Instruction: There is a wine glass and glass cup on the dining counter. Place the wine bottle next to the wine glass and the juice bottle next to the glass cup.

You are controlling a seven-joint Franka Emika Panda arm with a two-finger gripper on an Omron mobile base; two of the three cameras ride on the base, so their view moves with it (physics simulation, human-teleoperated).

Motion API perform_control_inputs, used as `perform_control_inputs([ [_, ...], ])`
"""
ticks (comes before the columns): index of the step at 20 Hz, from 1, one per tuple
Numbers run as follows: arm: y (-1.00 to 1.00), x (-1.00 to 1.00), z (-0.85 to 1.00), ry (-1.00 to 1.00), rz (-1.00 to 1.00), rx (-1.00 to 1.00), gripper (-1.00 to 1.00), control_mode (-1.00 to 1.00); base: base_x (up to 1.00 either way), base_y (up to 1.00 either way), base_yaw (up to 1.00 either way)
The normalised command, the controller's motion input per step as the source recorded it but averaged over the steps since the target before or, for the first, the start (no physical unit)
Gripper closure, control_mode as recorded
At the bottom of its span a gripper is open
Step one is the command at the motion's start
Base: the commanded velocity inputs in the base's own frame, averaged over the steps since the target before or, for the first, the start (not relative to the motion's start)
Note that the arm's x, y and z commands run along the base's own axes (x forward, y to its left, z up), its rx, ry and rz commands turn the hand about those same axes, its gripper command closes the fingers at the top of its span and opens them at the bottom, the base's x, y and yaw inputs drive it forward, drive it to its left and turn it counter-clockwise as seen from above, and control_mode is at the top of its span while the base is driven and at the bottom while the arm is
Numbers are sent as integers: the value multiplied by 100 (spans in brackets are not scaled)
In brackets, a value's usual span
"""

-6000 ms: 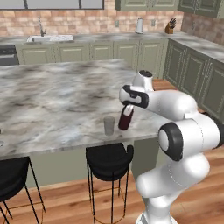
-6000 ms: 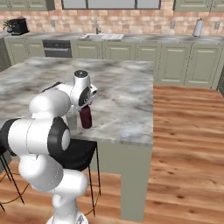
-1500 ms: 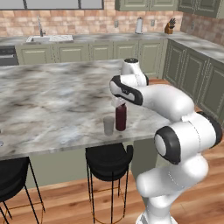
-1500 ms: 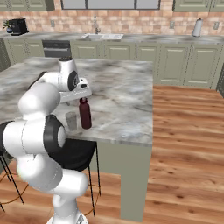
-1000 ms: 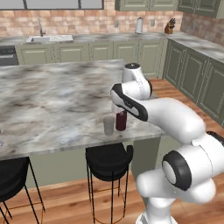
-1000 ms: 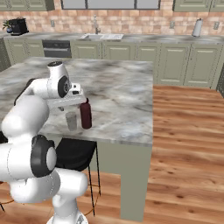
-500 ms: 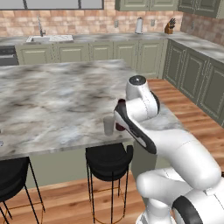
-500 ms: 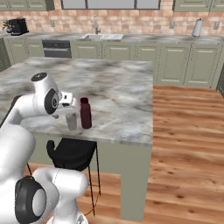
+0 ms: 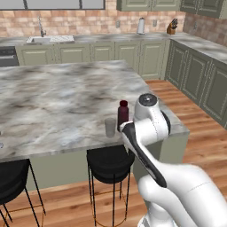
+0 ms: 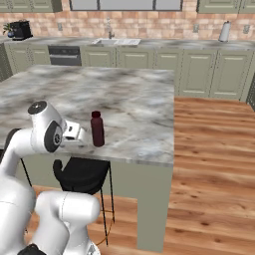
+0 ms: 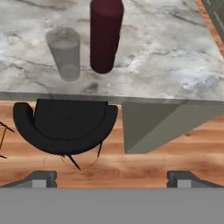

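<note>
Marble dining counter is carrying the juice bottle, standing upright just beside the glass cup, near the front edge above a black stool. Gripper is hanging empty, fingers spread wide.

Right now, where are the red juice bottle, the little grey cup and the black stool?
juice bottle [image 11: 105, 37], hand view, middle of its body.
glass cup [image 11: 64, 54], hand view, its side wall.
stool [image 11: 65, 124], hand view, seat top.
</note>
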Motion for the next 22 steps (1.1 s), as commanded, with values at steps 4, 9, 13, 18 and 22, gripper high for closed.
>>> perform_control_inputs([
  [4,-20,-14,-9,3,-3,18,-100,-100,0,0,0],
  [9,-18,-8,-7,1,0,8,-100,-100,0,0,0],
  [13,0,-1,0,0,0,0,-100,-100,0,0,0],
  [18,0,0,0,0,0,0,-100,-100,0,0,0],
  [22,0,0,0,0,0,0,-100,-100,0,0,0],
])
